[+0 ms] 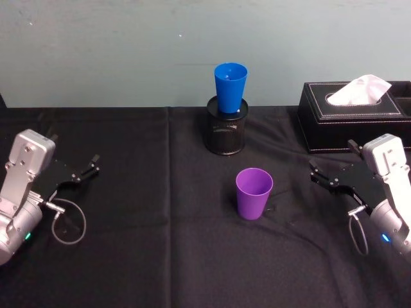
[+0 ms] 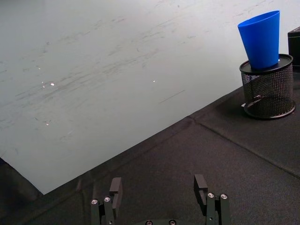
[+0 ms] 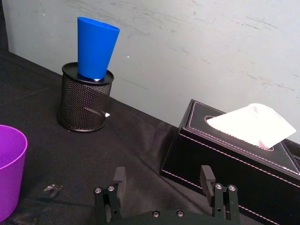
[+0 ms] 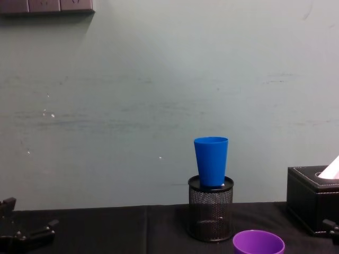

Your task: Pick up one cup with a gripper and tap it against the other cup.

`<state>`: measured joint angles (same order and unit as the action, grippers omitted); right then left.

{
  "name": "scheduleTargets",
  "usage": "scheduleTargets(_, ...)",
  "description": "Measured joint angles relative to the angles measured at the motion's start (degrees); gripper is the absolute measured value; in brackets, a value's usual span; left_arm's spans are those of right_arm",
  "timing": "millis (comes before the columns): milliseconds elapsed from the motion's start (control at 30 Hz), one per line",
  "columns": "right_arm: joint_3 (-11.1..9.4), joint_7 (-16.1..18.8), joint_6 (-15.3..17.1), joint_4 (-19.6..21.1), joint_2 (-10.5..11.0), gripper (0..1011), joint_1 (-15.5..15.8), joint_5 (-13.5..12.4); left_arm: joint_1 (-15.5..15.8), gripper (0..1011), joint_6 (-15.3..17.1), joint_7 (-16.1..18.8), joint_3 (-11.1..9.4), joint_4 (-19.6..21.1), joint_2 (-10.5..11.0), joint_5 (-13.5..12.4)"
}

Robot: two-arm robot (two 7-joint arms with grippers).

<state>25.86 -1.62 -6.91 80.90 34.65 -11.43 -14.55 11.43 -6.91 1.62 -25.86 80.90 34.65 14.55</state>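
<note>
The purple cup (image 1: 253, 192) stands upright on the black tablecloth at centre, its rim also in the chest view (image 4: 258, 243) and its side in the right wrist view (image 3: 9, 168). The blue cup (image 1: 230, 86) stands upright on top of a black mesh pen holder (image 1: 226, 131) behind it, seen too in the wrist views (image 2: 261, 40) (image 3: 96, 47) and chest view (image 4: 211, 160). My right gripper (image 1: 317, 174) rests open to the right of the purple cup, holding nothing (image 3: 163, 180). My left gripper (image 1: 92, 165) sits open at the far left, also holding nothing (image 2: 158, 192).
A black tissue box (image 1: 356, 115) with a white tissue stands at the back right, just behind the right gripper (image 3: 234, 159). A pale wall runs behind the table's far edge. Loose cable loops hang beside both wrists.
</note>
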Motion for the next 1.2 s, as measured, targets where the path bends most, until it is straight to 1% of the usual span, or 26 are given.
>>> scheduleTargets(1200, 0.0, 0.0, 0.0, 0.0, 0.0, 1003, 0.0, 0.0, 0.0, 1000, 0.0, 0.0, 0.0, 0.0, 0.0, 0.0)
